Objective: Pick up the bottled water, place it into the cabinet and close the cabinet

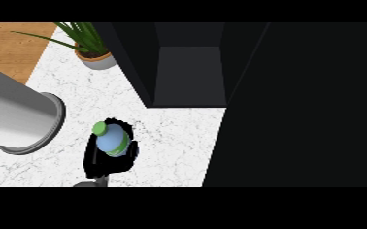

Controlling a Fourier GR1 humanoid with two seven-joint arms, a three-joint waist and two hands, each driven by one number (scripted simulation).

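1. Bottled water (111,138), pale blue with green at its top and side, sits inside the left hand (108,157), low on the white marbled worktop (172,140).
2. Black fingers (131,151) curl round it on both sides, clamped on the bottle.
3. Up and to the right stands the dark cabinet (190,73), its inside open to view.
4. A potted plant (91,48) stands at the far left, and a grey cylinder (25,121) lies left of the hand.

White marble counter (172,140), wooden floor (22,43), potted plant (90,46).
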